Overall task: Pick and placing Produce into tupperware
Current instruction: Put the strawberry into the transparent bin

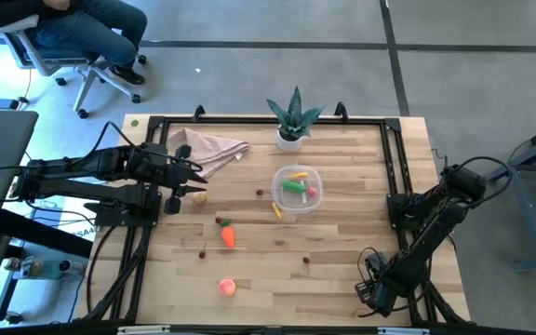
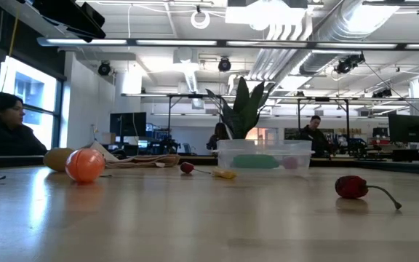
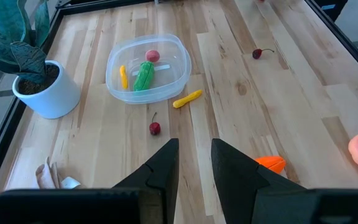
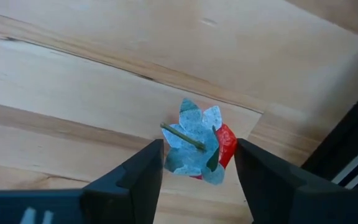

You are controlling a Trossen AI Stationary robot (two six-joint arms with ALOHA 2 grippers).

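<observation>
The clear tupperware (image 1: 296, 189) (image 3: 148, 68) sits mid-table and holds a green pod (image 3: 143, 76), a yellow strip and a red piece. Loose on the wood lie an orange carrot (image 1: 228, 235), a pink-orange peach (image 1: 226, 288), a yellow strip (image 3: 186, 98) and a small cherry (image 3: 155, 127). My left gripper (image 1: 182, 186) (image 3: 194, 155) hovers open near the table's left side, above bare wood. My right gripper (image 1: 377, 290) (image 4: 197, 155) is open at the near right corner. Its fingers stand on either side of a small red piece with pale leaves (image 4: 199, 146) lying on the table.
A spiky potted plant (image 1: 292, 121) in a white pot stands at the far edge behind the tupperware. A beige cloth (image 1: 207, 149) lies far left. A black frame rail (image 1: 396, 177) rims the table. Tiny dark-red pieces (image 1: 305, 261) dot the near half. A person sits beyond the far left corner.
</observation>
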